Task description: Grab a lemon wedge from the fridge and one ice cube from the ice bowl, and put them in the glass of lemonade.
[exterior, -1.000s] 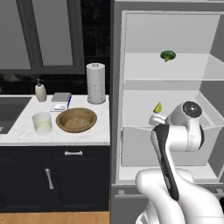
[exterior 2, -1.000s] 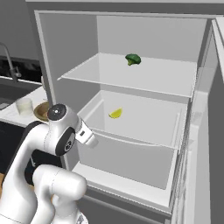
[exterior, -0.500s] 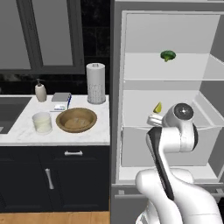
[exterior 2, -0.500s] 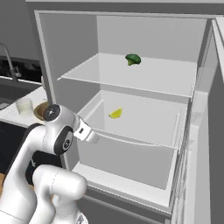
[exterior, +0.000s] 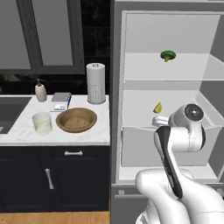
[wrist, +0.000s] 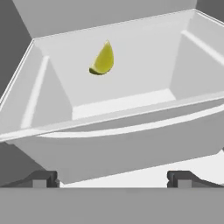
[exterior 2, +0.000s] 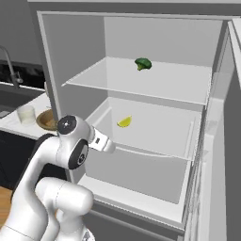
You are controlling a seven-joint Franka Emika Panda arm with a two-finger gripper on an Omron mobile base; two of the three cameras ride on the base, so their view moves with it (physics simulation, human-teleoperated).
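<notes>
The fridge (exterior: 131, 43) stands open, its white inside facing me. On its middle shelf lies the lemon wedge (exterior: 158, 107) (exterior 2: 124, 122) (wrist: 103, 60), small, yellow and pointed. My gripper (wrist: 113, 179) is open and holds nothing. It hangs level in front of that shelf's front rim, short of the wedge, and its white hand (exterior 2: 101, 142) points into the fridge. On the counter to the left sit the brown wooden ice bowl (exterior: 76, 120) and the glass of lemonade (exterior: 42, 122). An ice cube inside the bowl is too small to tell.
A green broccoli floret (exterior: 168, 55) (exterior 2: 142, 63) rests on the upper fridge shelf. A paper towel roll (exterior: 96, 83), a soap bottle (exterior: 40, 92) and a small box (exterior: 61, 97) stand at the back of the counter. The fridge door (exterior 2: 221, 141) stands open at the right.
The arm's upper joint swung left and then back right. The hand has edged a little closer to the middle shelf. The jaws stayed open.
</notes>
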